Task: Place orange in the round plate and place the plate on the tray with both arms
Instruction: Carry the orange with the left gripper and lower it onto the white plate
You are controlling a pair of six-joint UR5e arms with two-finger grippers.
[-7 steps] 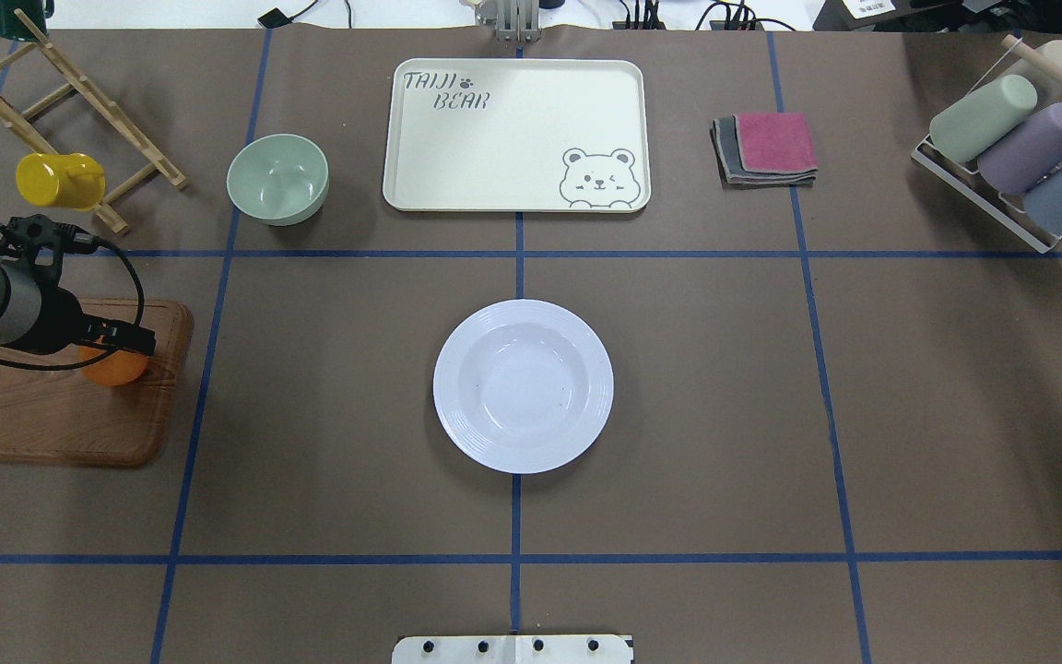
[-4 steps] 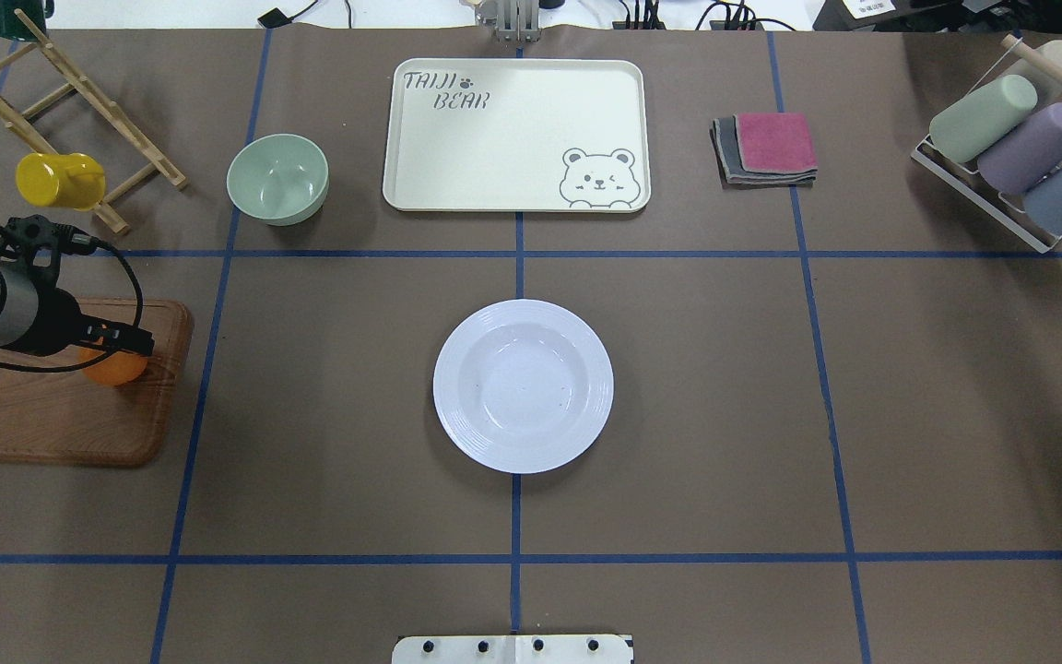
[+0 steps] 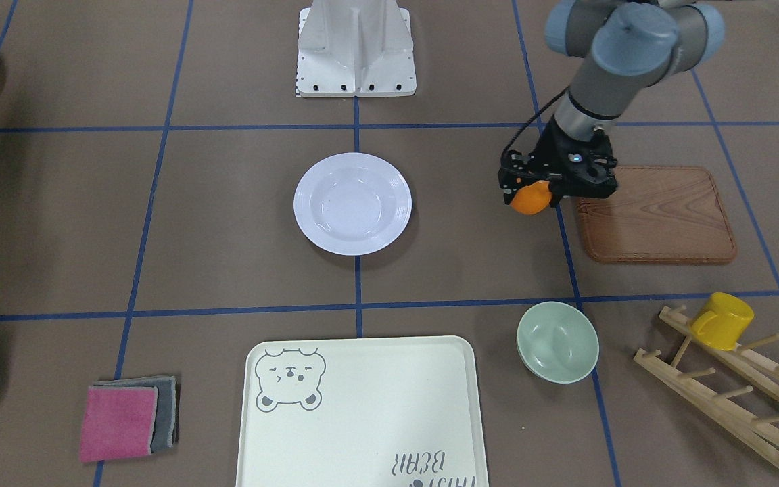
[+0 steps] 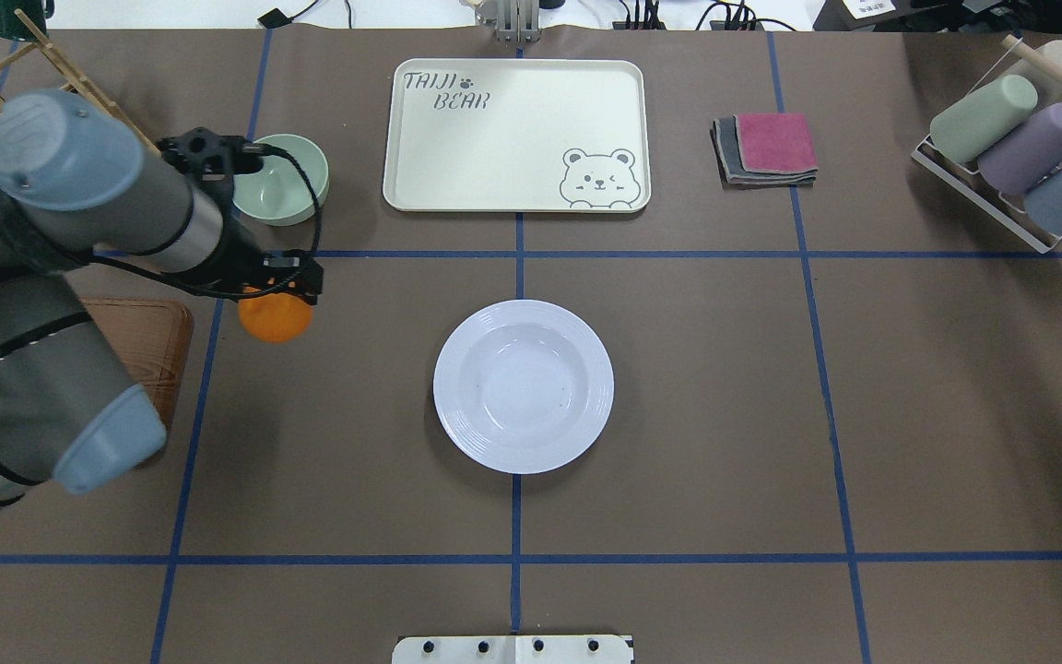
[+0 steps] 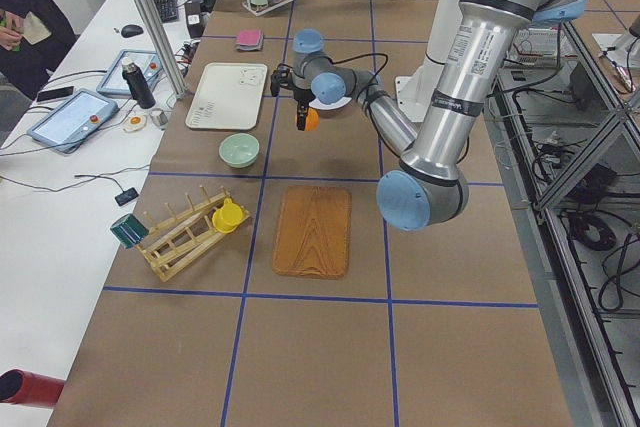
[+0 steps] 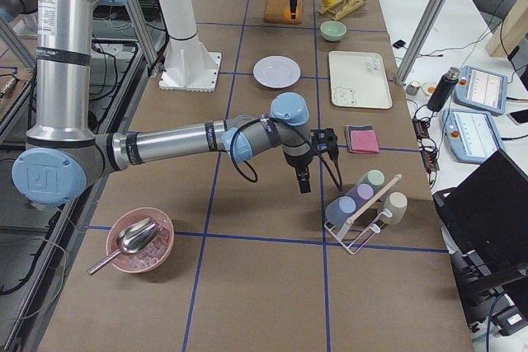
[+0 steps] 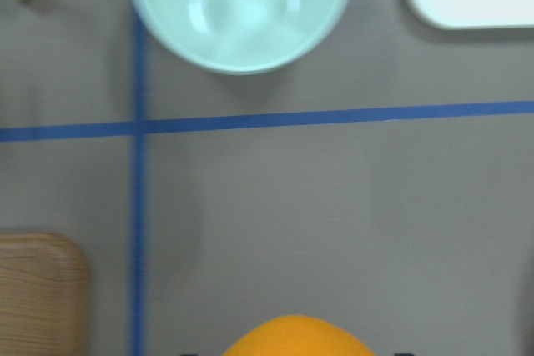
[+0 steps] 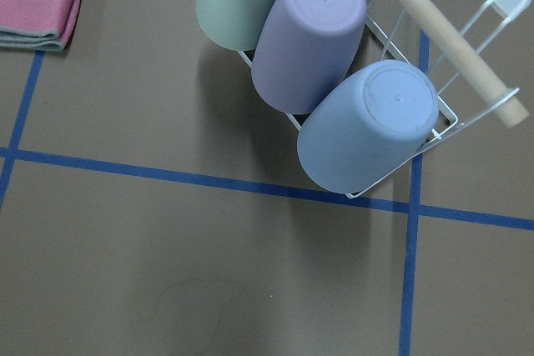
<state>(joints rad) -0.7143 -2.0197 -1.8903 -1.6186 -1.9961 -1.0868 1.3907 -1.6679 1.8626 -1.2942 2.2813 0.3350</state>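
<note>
Left gripper (image 4: 280, 297) is clamped on the orange (image 4: 275, 321), airborne at 9 o'clock of the round plate (image 4: 450, 387), so I want to carry it level toward 3 o'clock, centre over the well, lower close, then release so it can't roll out.

Left arm (image 4: 79, 207): elbow raised, forearm reaching inward, wrist turned down. Left gripper (image 4: 280, 297): pointing down, held aloft, fingers clamped on the orange (image 4: 275, 319). Right arm (image 6: 165, 147): extended low and level. Right gripper (image 6: 304, 182): pointing down; finger state indiscernible.
</note>
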